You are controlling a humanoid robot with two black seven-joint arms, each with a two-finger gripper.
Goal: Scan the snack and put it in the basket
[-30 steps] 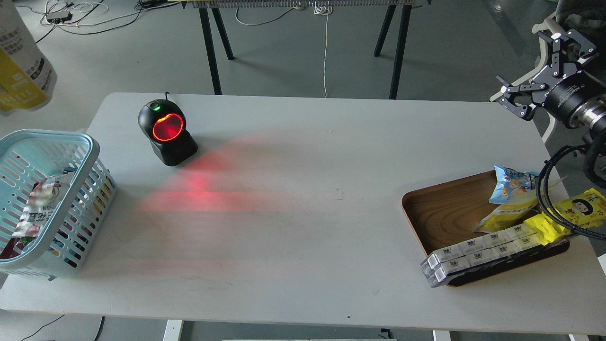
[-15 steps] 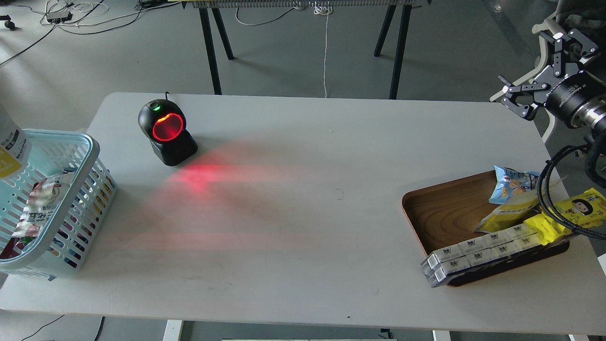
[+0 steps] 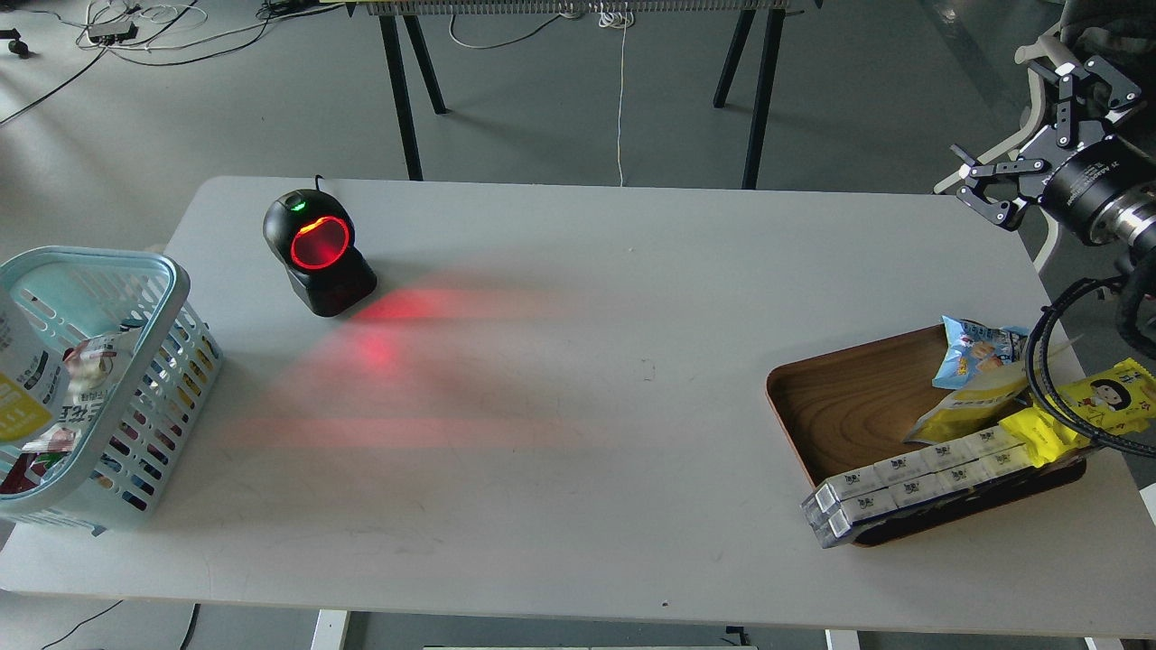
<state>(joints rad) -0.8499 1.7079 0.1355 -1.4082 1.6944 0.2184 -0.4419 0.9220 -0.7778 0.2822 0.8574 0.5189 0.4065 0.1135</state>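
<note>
The snack (image 3: 20,388), a yellow-and-white pouch, shows partly at the left edge, down inside the light blue basket (image 3: 173,282) at the table's left end. I cannot see whether anything holds it. My left gripper is out of view. My right gripper (image 3: 1039,135) is open and empty, raised off the table's far right corner, far from the basket.
A black scanner (image 3: 318,253) glows red at the back left and casts red light on the table. A red-and-white packet (image 3: 81,379) lies in the basket. The brown wooden tray (image 3: 844,397) at the right holds a blue packet (image 3: 975,352), a yellow wrapper (image 3: 1106,397) and white boxes (image 3: 912,478).
The pouch has come down along the left edge, from above the basket into it. My right gripper has barely moved.
</note>
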